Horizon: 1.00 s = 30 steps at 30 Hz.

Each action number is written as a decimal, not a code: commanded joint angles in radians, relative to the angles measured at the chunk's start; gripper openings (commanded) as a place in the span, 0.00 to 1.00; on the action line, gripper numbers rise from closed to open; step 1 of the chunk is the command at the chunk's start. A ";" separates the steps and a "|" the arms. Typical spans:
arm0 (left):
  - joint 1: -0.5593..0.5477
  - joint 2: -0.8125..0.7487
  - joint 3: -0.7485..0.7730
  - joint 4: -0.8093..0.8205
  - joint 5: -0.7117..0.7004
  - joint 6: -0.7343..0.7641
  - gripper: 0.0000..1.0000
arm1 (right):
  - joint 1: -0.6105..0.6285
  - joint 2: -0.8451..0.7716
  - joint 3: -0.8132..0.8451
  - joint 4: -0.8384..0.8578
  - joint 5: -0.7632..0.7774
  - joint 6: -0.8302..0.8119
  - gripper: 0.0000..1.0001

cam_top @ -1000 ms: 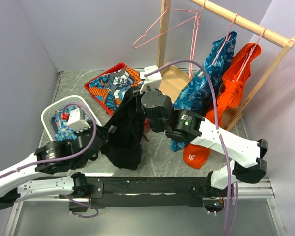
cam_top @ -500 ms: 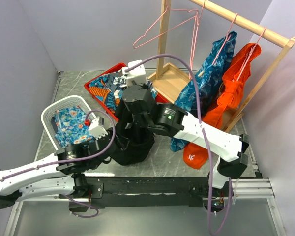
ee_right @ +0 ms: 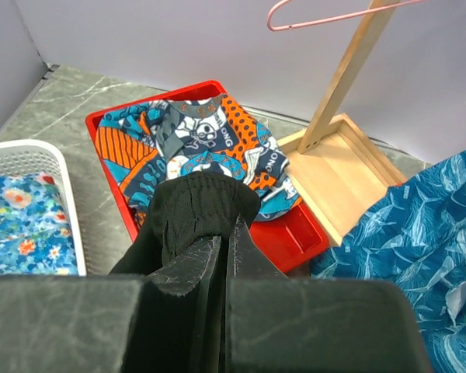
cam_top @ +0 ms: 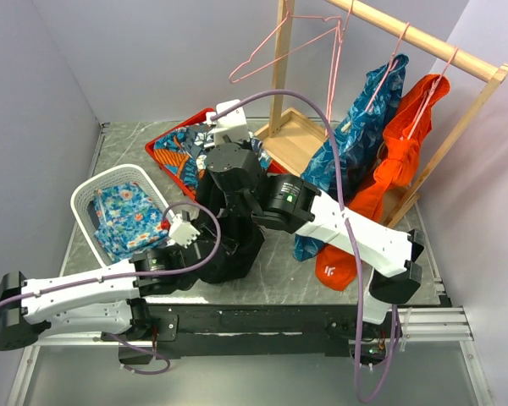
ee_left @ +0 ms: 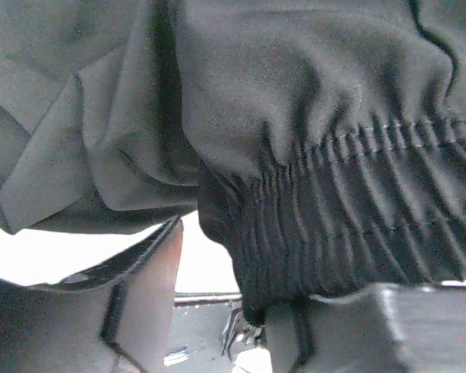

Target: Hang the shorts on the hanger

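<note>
Left wrist view: left gripper [ee_left: 217,311] fingers spread, elastic waistband of the shorts [ee_left: 295,116] bunched over one finger. Right gripper [ee_right: 224,256] clamped on a fold of the shorts, which hang over the table just before the red tray [ee_right: 295,233]. Beyond, the empty pink hanger [cam_top: 284,52] hangs on the wooden rail [cam_top: 423,41].

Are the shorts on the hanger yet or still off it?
Off. The shorts hang bunched from the right gripper; the pink hanger on the rail is bare.

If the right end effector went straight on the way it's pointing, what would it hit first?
The right end effector pinches the shorts; past them, likely the grey back wall, though depth is unclear.
</note>
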 commanded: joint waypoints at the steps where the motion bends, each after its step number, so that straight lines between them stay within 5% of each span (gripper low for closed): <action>1: 0.000 -0.008 0.019 -0.045 -0.085 -0.111 0.31 | -0.004 -0.040 0.008 0.026 0.028 -0.002 0.00; 4: 0.000 -0.069 0.065 -0.189 -0.247 -0.111 0.03 | -0.042 -0.081 -0.021 0.005 0.039 0.001 0.00; 8: 0.011 -0.163 0.280 -0.465 -0.467 0.048 0.01 | -0.137 -0.179 -0.065 -0.032 -0.019 0.041 0.00; 14: 0.029 -0.189 0.582 -0.430 -0.609 0.540 0.01 | -0.165 -0.248 -0.052 -0.057 -0.067 0.033 0.00; 18: 0.031 -0.130 0.764 -0.356 -0.593 0.868 0.01 | -0.202 -0.278 0.001 -0.120 -0.152 0.041 0.00; 26: 0.060 0.101 1.128 -0.467 -0.496 1.075 0.01 | -0.228 -0.347 0.103 -0.259 -0.243 0.088 0.00; 29: 0.142 0.136 1.163 -0.424 -0.326 1.179 0.01 | -0.230 -0.363 0.113 -0.292 -0.235 0.111 0.00; 30: 0.221 0.154 1.165 -0.415 -0.171 1.199 0.01 | -0.230 -0.365 0.113 -0.296 -0.234 0.113 0.00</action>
